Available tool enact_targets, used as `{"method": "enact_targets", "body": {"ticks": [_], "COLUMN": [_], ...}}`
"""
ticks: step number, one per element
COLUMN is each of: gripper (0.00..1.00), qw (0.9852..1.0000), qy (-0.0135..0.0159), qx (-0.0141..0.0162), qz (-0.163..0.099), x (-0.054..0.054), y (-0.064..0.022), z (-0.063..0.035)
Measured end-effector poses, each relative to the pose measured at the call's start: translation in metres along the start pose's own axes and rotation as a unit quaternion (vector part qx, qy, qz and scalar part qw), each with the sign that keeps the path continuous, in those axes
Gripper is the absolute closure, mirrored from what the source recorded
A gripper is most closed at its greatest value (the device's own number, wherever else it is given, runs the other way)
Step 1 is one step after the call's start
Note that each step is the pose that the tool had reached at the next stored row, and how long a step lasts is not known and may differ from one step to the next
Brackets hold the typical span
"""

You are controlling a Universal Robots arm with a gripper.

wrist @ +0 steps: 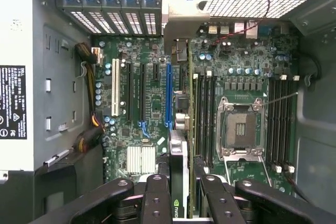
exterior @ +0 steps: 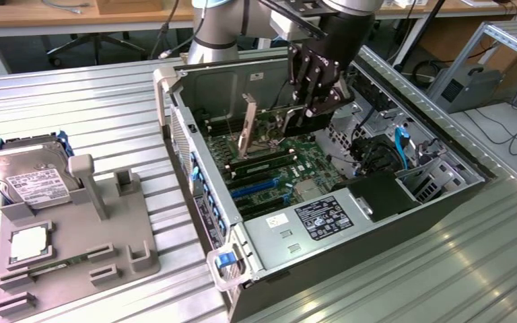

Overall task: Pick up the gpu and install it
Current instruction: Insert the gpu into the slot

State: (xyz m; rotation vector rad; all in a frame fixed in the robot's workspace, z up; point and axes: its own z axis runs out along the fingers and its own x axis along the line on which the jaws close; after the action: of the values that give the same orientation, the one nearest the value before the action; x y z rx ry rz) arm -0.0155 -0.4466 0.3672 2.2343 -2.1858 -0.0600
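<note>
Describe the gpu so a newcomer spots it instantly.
Look into the open computer case, where the gripper reaches down over the green motherboard. The gpu is the thin dark card clamped edge-on in its fingers; its silver end bracket sets it apart from the boxy hard drive outside.

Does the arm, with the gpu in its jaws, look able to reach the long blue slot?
Probably yes: the blue slot is empty, the case is open, and the gpu hangs close beside it.
</note>
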Motion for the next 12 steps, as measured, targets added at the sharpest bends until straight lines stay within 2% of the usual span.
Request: {"method": "enact_targets", "body": {"ticks": [9, 12], "gripper": [0.73, 0.73], "qw": [1.0000, 1.0000], "qy": [0.0001, 0.0000], "qx": [0.0009, 0.0009], "qz": [0.000, 0.000], "x": [0.000, 0.000], "y": [0.0020, 0.0022], "z": [0.0113, 0.0117]}}
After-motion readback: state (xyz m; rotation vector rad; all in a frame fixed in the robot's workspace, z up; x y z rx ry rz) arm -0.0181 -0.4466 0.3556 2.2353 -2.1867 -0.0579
